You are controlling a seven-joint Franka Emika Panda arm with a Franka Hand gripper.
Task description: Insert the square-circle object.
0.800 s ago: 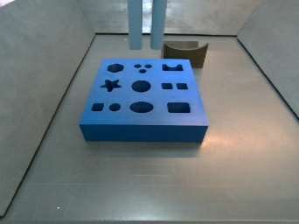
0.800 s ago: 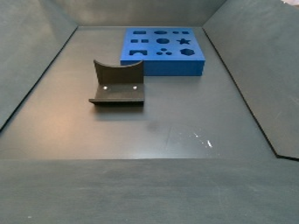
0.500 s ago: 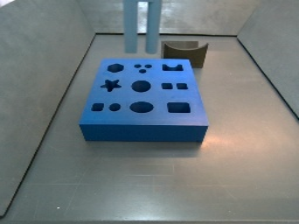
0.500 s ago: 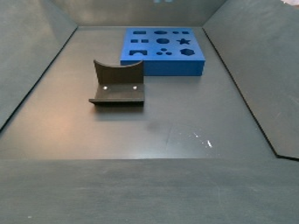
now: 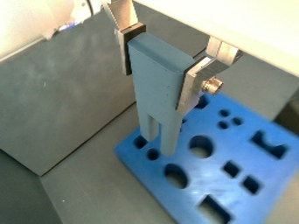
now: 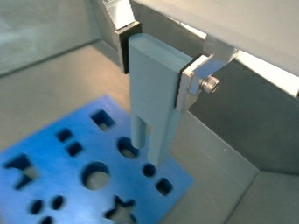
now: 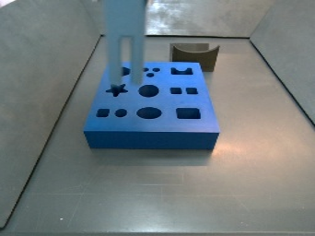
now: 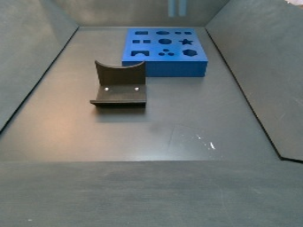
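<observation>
No writing or label shows on anything. The gripper (image 5: 162, 61) hangs above the blue board (image 5: 222, 179), its silver fingers (image 6: 195, 77) clamped on a tall pale blue two-pronged piece (image 6: 152, 96); in a side view that piece (image 7: 122, 32) is blurred and cut off at the frame's top. The square-circle object (image 7: 194, 55) is the piece held in the gripper above the board (image 7: 153, 109). Elsewhere the fixture (image 8: 119, 85) stands apart from the board (image 8: 167, 51).
</observation>
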